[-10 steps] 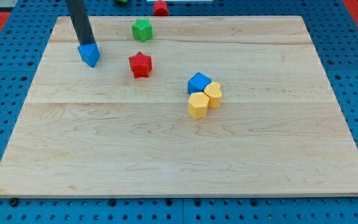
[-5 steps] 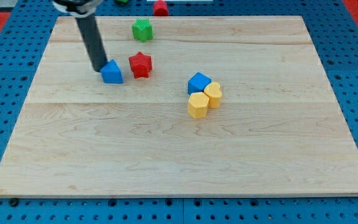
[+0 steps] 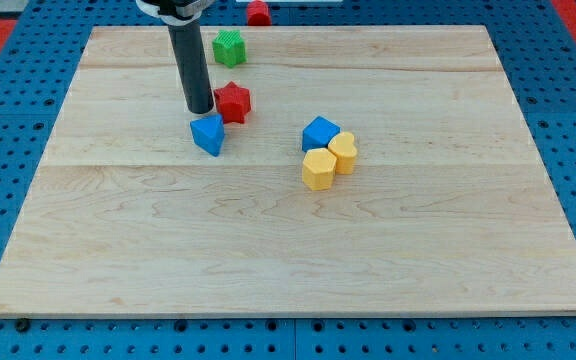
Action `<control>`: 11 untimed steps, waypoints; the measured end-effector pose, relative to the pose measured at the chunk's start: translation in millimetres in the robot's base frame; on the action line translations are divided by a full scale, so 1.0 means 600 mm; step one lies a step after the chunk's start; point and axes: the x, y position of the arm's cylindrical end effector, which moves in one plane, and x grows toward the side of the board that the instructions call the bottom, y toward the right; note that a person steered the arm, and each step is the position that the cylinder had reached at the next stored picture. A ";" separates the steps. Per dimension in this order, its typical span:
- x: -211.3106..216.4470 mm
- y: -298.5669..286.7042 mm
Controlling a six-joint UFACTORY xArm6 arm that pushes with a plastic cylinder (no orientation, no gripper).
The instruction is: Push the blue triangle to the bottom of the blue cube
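The blue triangle (image 3: 208,134) lies on the wooden board, left of centre. My tip (image 3: 200,110) stands just above it in the view, touching its upper edge, with the rod rising to the view's top. The blue cube (image 3: 319,133) sits to the right of the triangle, near the board's middle. A yellow hexagon block (image 3: 318,169) touches the cube from below and a yellow heart block (image 3: 344,152) touches it at its lower right.
A red star (image 3: 232,102) lies right beside my tip, on its right. A green star (image 3: 228,47) lies near the board's top edge. Another red block (image 3: 258,12) sits off the board at the view's top.
My tip has moved right and down the view, pushing the blue triangle from the upper left to below the red star. The red star has shifted slightly right.
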 end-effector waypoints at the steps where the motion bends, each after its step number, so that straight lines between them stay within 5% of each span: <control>1: -0.001 -0.001; 7: 0.062 -0.056; 10: 0.086 0.153; 11: 0.079 0.031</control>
